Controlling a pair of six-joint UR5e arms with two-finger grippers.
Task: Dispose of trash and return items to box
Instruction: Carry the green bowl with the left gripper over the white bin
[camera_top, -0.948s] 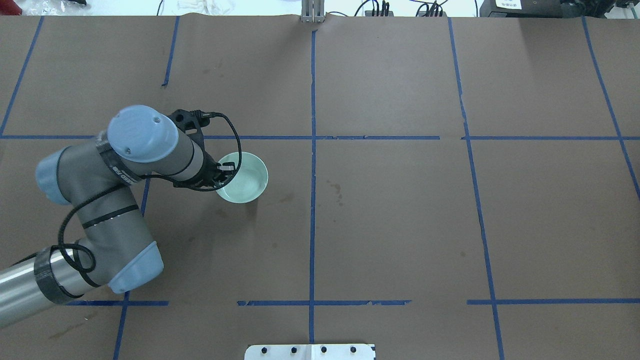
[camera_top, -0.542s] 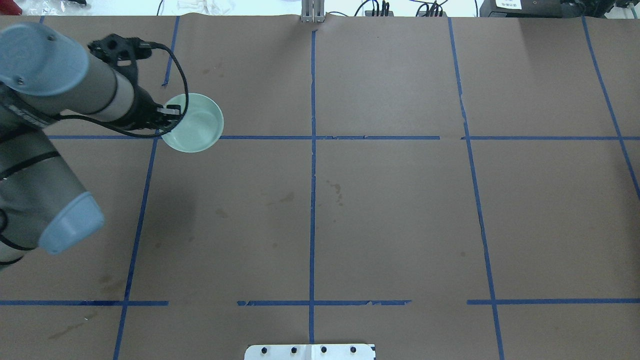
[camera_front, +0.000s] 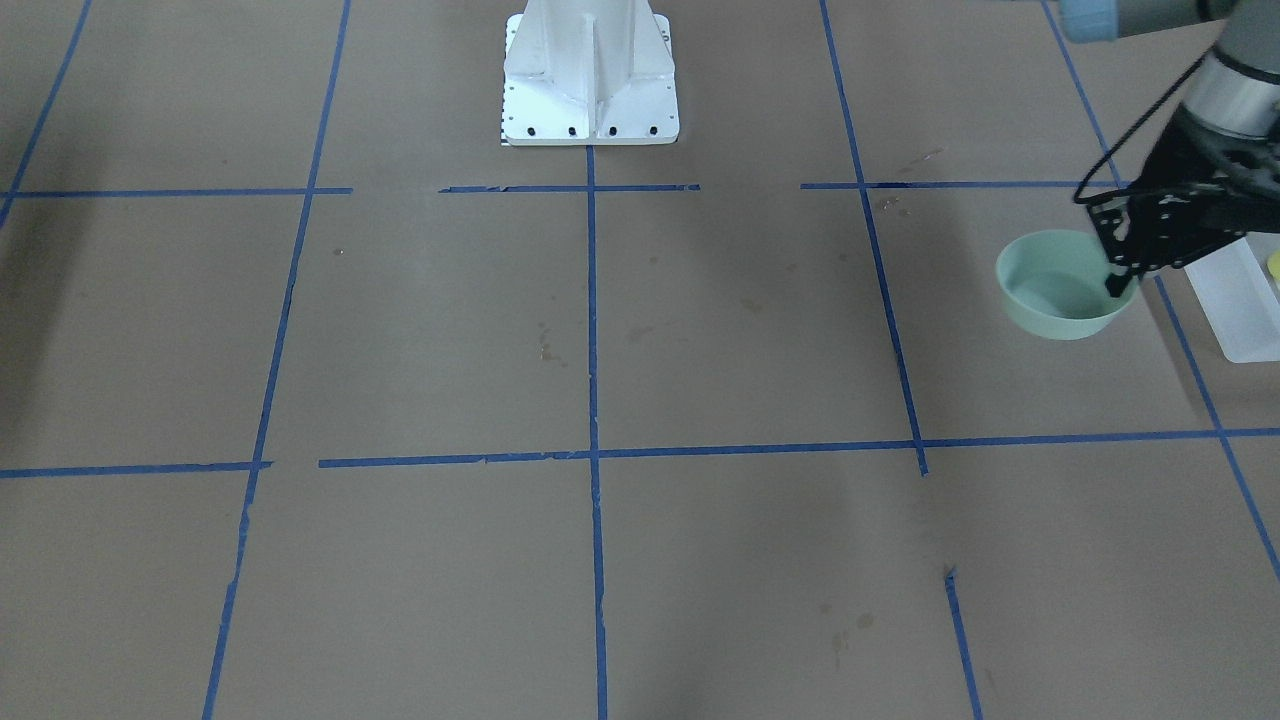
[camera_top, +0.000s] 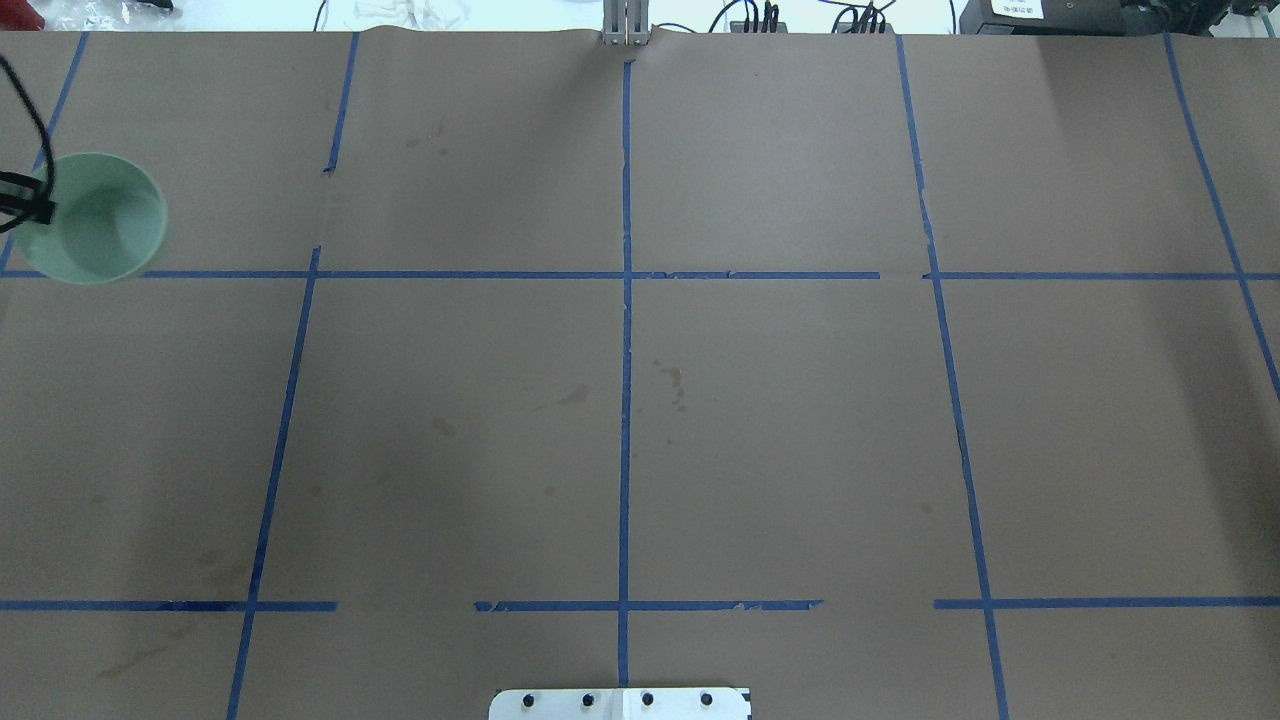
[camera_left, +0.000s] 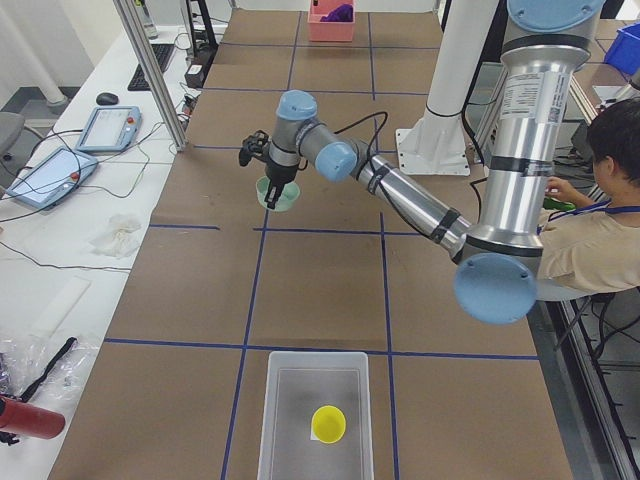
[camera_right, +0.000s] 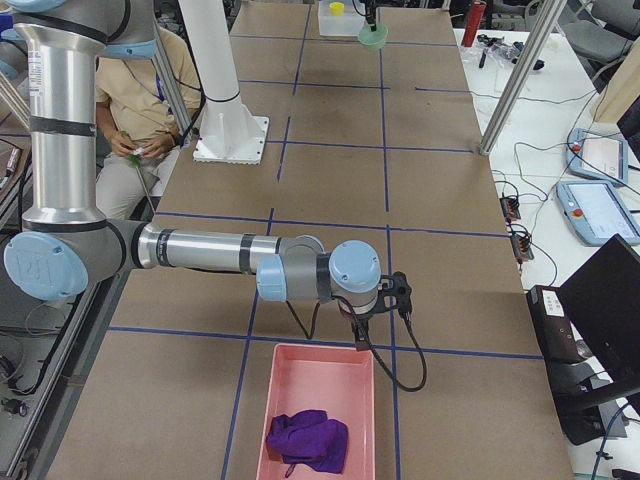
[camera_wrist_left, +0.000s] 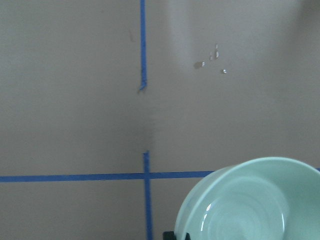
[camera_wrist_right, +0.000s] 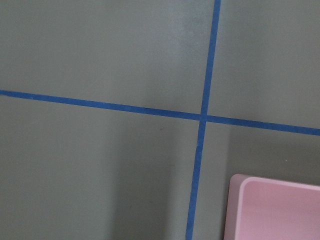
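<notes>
My left gripper (camera_front: 1118, 284) is shut on the rim of the pale mint-green bowl (camera_front: 1058, 287) and holds it above the table. In the overhead view the bowl (camera_top: 97, 222) is at the far left edge, with the gripper (camera_top: 42, 212) mostly out of frame. The left wrist view shows the bowl (camera_wrist_left: 250, 202) empty. The translucent box (camera_left: 276, 420) stands at the table's left end with the yellow cup (camera_left: 328, 423) inside; the bowl (camera_left: 281, 196) is still short of it. The right gripper (camera_right: 358, 337) hovers by a pink bin; I cannot tell if it is open.
The pink bin (camera_right: 290, 385) at the table's right end holds a purple cloth (camera_right: 312, 440); its corner shows in the right wrist view (camera_wrist_right: 275, 210). The white robot base (camera_front: 588, 80) stands at mid table. An operator (camera_left: 600, 230) sits behind the robot.
My left arm has carried the bowl from the left-middle of the table up and far to the left edge of the overhead view, towards the box.
</notes>
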